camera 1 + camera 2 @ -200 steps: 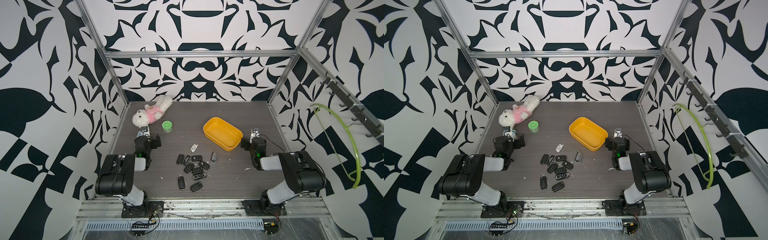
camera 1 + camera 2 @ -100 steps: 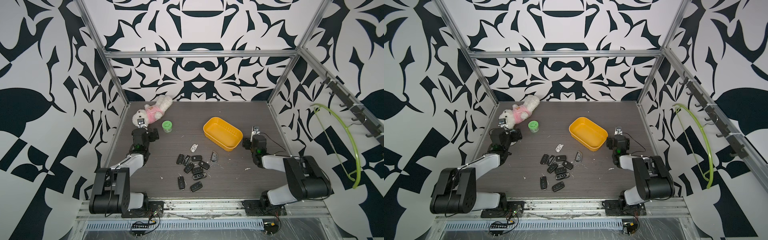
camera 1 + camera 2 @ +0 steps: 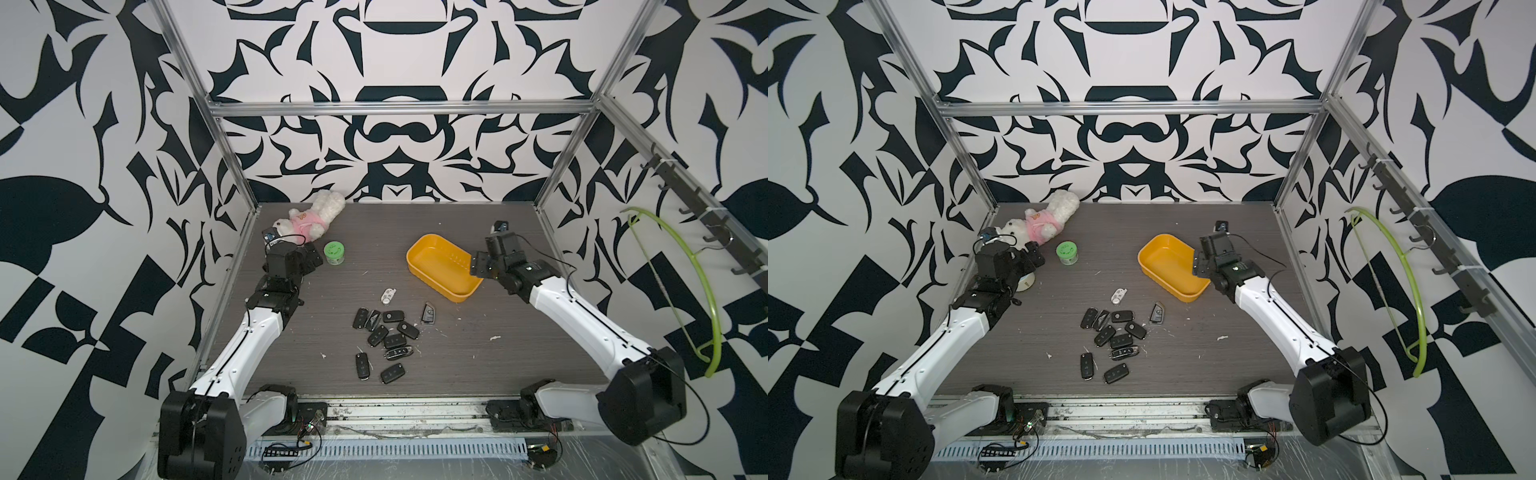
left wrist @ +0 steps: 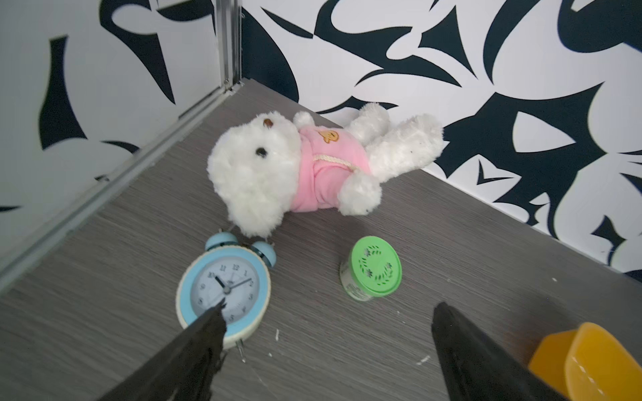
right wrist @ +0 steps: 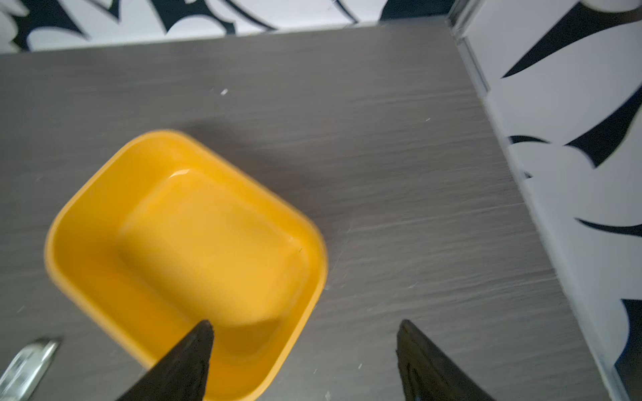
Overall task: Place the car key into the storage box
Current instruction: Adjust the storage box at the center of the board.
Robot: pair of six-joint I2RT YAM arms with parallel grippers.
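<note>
1. The keys (image 3: 394, 340) lie in a loose cluster on the table (image 3: 498, 232), about mid-floor; all are outside the box and neither gripper holds one; a white fob (image 3: 388, 295) lies just beyond the cluster; a silver-edged key (image 3: 427, 319) lies at its right side, near the box's near end.
2. The box (image 3: 440, 264) (image 3: 1171, 266) sits right of centre, set diagonally, beyond and to the right of the keys; its floor shows bare in both top views; the right wrist view is blurred.
3. The right gripper (image 5: 305, 326) hangs over the box's right end; its jaws stand wide apart with nothing between them; in the right wrist view one jaw is over the box's inside and the other over the table outside the rim; whether either touches the box I cannot tell.
4. The right arm (image 3: 582, 318) reaches long and low from its base at the front right; the forearm slants inward toward the box and the wrist dips.
5. The left gripper (image 4: 330, 305) points at the far-left corner, jaws wide and empty; one jaw crosses the face of a blue clock (image 4: 225, 288) lying flat; a green jar (image 4: 373, 274) stands just beside the clock; a teddy (image 4: 278, 166) lies beyond both, by the wall.
6. The left arm (image 3: 245, 349) stretches from the front-left base along the left side, well apart from the keys.
</note>
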